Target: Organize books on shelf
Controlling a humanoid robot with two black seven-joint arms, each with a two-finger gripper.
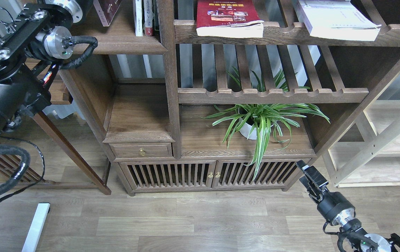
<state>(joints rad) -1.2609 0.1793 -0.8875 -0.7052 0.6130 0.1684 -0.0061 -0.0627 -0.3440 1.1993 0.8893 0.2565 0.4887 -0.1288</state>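
Note:
A maroon-brown book (106, 10) leans at the top edge over the solid dark shelf board (116, 44); most of it is cut off by the frame. Thin upright books (142, 17) stand at the board's right end. A red book with a yellow title (226, 15) and a white book (336, 19) lie flat on the slatted rack to the right. My left arm (51, 38) reaches up past the top edge, so its gripper is out of view. My right gripper (310, 176) hangs low over the floor, empty; its dark fingers cannot be told apart.
A potted spider plant (256, 122) stands on the cabinet top under a lower slatted rack (270, 94). A small drawer (140, 151) and slatted doors (210, 175) are below. A pale light-wood unit (389, 140) stands to the right, a side table (63, 98) to the left.

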